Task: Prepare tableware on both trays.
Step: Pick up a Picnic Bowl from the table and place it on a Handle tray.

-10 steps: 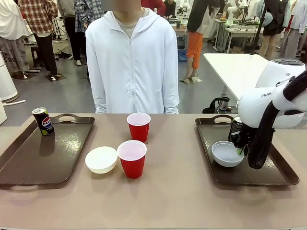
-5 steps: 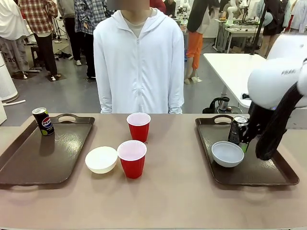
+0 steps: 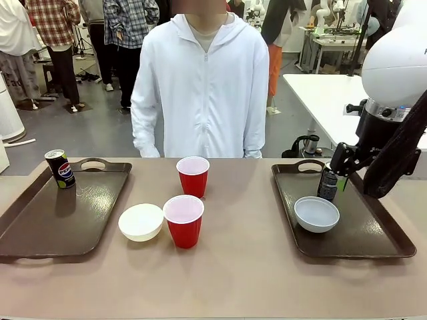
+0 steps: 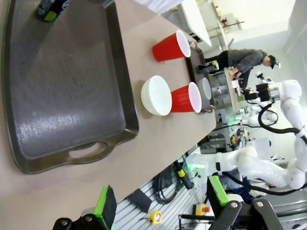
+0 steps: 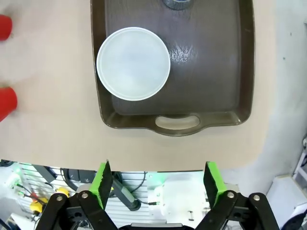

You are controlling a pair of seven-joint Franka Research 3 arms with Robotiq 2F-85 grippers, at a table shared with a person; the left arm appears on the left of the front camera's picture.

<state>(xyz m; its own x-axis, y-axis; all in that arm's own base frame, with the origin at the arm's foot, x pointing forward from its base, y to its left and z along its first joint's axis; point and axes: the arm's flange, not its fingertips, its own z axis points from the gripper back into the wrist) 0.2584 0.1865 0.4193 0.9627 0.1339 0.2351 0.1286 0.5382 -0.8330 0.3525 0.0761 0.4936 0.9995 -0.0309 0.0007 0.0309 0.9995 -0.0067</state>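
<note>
The left tray [image 3: 40, 227] carries one dark can [image 3: 60, 169] at its far corner. On the right tray [image 3: 373, 230] sit the pale grey bowl [image 3: 317, 214] and the second can [image 3: 327, 185]. Between the trays stand two red cups [image 3: 193, 175] [image 3: 183, 221] and the cream-white bowl [image 3: 141, 222]. My right gripper [image 3: 341, 167] hangs open above the right tray, well clear of the can. From its wrist I see the gripper [image 5: 157, 179] empty, high over the grey bowl [image 5: 133, 63] and tray [image 5: 177, 125]. My left gripper [image 4: 160, 197] is open and empty, off the left tray's [image 4: 62, 91] near end.
A person in a white hooded jacket [image 3: 203, 87] stands at the table's far edge, arms down. The bare tabletop [image 3: 233, 273] stretches in front of the cups and between the trays. A white side table [image 3: 327, 100] stands behind on the right.
My right arm has risen from low over the grey bowl to well above the tray, uncovering the can behind the bowl. The person has shifted slightly to the right.
</note>
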